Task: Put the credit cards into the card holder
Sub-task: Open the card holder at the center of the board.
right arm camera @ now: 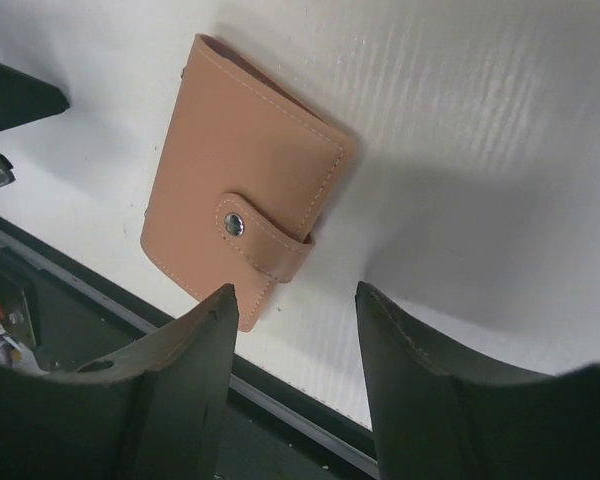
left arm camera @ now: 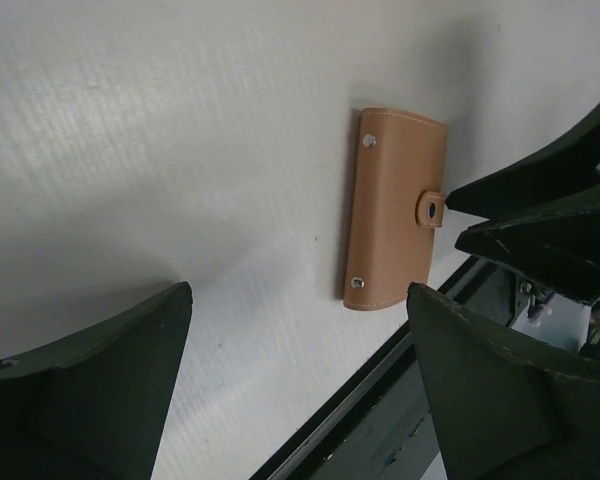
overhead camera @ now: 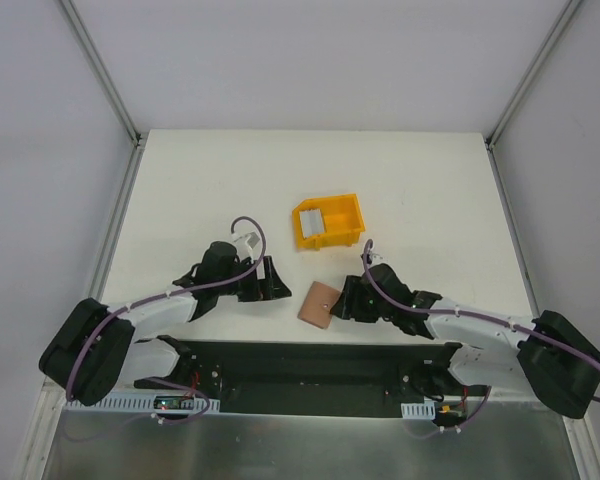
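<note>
White table (overhead camera: 180, 180), grey walls on three sides. Holder (overhead camera: 318, 303) lies flat near the table's front edge, folded, tab snapped over its cover. Left gripper (overhead camera: 270, 280) stands to its left, apart from it, fingers spread, nothing between them. Right gripper (overhead camera: 342, 300) sits just beside the holder's right edge, fingers likewise spread and empty. Yellow bin (overhead camera: 350, 215) stands behind the holder; pale cards (overhead camera: 311, 219) lie inside, count not discernible.

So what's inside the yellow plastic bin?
The yellow plastic bin holds pale grey flat cards at its left end; their count and anything beneath them is hidden.
</note>
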Controlling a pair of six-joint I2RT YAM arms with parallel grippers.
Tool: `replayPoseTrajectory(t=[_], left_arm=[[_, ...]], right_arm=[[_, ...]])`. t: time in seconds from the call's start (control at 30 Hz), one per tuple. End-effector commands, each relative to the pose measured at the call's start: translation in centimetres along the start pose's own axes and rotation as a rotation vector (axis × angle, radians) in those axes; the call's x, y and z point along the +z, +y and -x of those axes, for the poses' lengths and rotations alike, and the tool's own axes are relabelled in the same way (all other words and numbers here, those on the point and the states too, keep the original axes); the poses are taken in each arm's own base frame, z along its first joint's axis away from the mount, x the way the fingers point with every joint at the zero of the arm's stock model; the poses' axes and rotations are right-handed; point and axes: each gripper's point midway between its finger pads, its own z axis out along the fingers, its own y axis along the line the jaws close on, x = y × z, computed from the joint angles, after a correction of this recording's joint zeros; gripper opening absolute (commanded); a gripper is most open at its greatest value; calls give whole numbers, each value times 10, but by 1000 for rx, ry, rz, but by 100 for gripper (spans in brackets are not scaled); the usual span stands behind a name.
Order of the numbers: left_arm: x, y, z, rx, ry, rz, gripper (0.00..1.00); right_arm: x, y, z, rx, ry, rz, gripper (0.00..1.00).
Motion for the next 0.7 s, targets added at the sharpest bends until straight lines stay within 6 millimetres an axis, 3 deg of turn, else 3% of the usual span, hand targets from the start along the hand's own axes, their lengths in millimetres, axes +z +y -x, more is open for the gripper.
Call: replayPoseTrajectory(t=[0.0, 0.37, 0.67], left_arm=[[9, -42, 11, 58, 13, -209, 86], [41, -54, -19, 1, 171, -325, 71], [57, -42, -28, -71, 191, -315, 58]], right_arm=[[8, 18, 1, 92, 2, 112, 53], [25, 9, -6, 127, 43, 92, 46], [30, 3, -16, 137, 77, 77, 42]])
